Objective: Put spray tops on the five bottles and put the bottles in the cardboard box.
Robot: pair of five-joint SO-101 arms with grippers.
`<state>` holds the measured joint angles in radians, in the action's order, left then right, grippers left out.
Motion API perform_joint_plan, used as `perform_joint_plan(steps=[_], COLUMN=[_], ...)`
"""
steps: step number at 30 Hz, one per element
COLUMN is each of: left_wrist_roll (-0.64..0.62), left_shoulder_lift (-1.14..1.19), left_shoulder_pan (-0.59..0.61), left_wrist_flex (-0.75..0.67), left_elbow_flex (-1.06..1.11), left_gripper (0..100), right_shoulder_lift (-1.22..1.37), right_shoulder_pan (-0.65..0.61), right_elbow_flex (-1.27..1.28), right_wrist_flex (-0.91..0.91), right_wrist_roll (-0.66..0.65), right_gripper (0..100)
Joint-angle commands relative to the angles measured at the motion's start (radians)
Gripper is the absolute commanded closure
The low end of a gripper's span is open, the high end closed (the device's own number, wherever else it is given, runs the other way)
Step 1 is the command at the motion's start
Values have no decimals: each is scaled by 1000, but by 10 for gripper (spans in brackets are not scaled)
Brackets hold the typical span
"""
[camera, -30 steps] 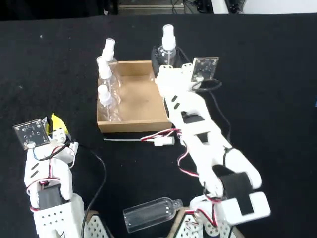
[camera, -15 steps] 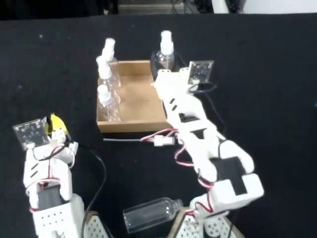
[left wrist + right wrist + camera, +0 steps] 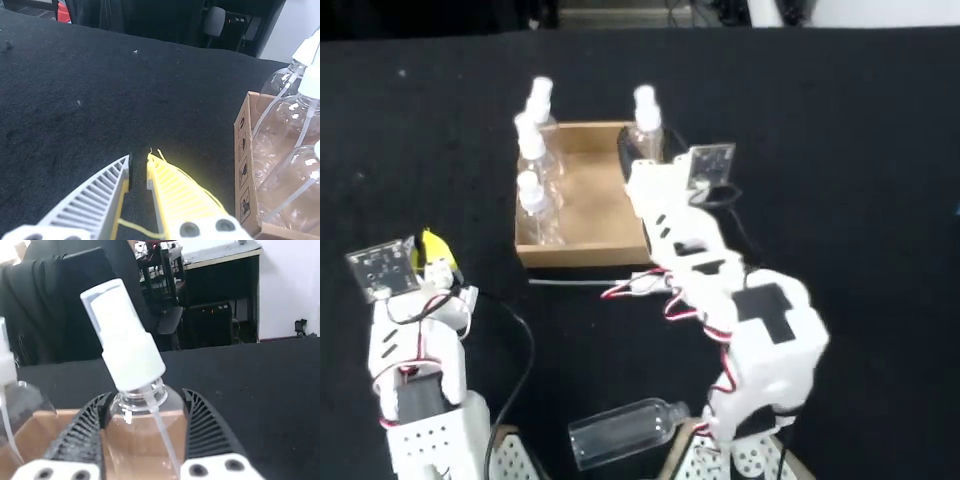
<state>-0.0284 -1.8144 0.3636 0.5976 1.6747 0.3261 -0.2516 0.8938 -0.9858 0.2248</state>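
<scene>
The left gripper (image 3: 138,160) has its grey and yellow fingers drawn almost together, with only a slit between them and nothing in it. Off to its yellow-finger side stands the cardboard box (image 3: 590,255), with three capped bottles (image 3: 535,180) lined along the wall nearest that gripper.

The right gripper (image 3: 146,397) is clamped on the fourth bottle (image 3: 140,440) just under its neck, with the spray top (image 3: 122,335) rising above the fingers. The bottle sits at the box corner farthest from the left gripper; whether it rests on the box floor I cannot tell. It looks like clear, thin, empty plastic, so probably light, slick and easily squashed. The stiffer shoulder below the collar seems the safest hold.

Back toward the right arm's base, a loose spray top with its dip tube (image 3: 565,283) lies just outside the box's front wall, partly under the arm's wires (image 3: 685,310). An uncapped bottle (image 3: 620,432) lies on its side between the two bases. The wires could snag a reach for that top.
</scene>
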Motion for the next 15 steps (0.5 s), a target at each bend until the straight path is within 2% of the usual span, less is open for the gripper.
perform_joint_plan(steps=[1, 6, 15], left_wrist_roll=[8, 8, 8], left_shoulder_lift=[-9, -9, -9], left_shoulder_pan=[10, 10, 10], left_wrist_flex=[3, 3, 3], left_elbow_flex=[24, 24, 24], left_gripper=[942, 942, 942], right_shoulder_lift=[24, 87, 104], right_shoulder_pan=[-15, -32, -32], right_elbow_flex=[-58, -62, -70], right_wrist_flex=[-95, -169, -173], right_wrist_roll=[-26, -26, -26], right_gripper=[988, 987, 985])
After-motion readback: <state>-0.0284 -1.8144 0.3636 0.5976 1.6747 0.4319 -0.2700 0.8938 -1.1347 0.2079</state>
